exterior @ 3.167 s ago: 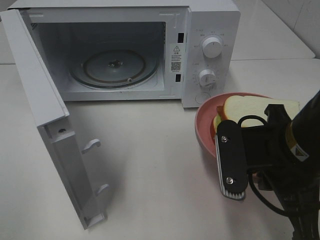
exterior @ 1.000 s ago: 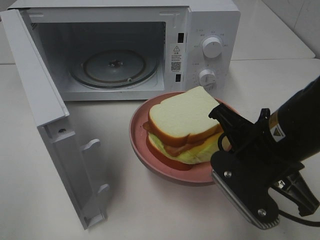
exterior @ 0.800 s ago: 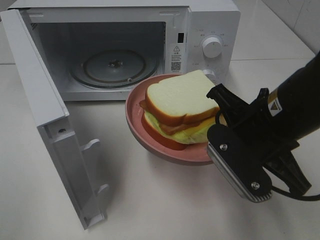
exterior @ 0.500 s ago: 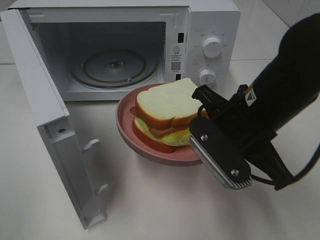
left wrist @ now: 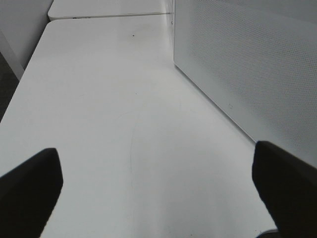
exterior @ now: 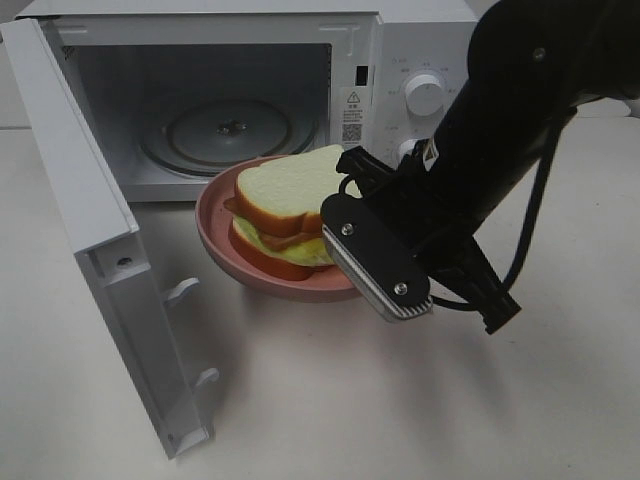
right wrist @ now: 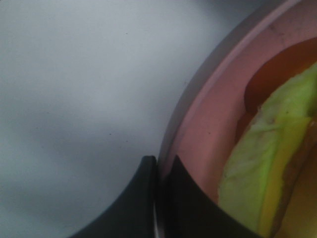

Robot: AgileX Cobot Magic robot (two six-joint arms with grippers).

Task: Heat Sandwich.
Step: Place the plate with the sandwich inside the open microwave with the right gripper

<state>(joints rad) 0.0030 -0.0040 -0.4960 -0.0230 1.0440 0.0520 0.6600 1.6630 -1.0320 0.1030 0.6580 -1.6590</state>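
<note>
The sandwich [exterior: 285, 203], white bread over lettuce and reddish filling, lies on a pink round plate [exterior: 222, 240]. The plate hangs just in front of the open microwave [exterior: 400, 40]. My right gripper [exterior: 345, 218] is shut on the plate's right rim. In the right wrist view its dark fingertips [right wrist: 148, 198] pinch the pink rim [right wrist: 198, 114], with lettuce of the sandwich [right wrist: 257, 163] beside them. My left gripper [left wrist: 158, 193] is open with nothing between its fingers, well above the bare table beside the microwave's perforated wall [left wrist: 247, 59].
The microwave door [exterior: 90, 220] stands swung out to the left, its latch hooks facing the plate. A glass turntable [exterior: 228, 135] lies inside the cavity. Two knobs [exterior: 423, 92] sit on the right panel, partly behind my right arm.
My right gripper has carried the plate and sandwich from the right side leftwards, towards the microwave opening. The left gripper has stayed open.
</note>
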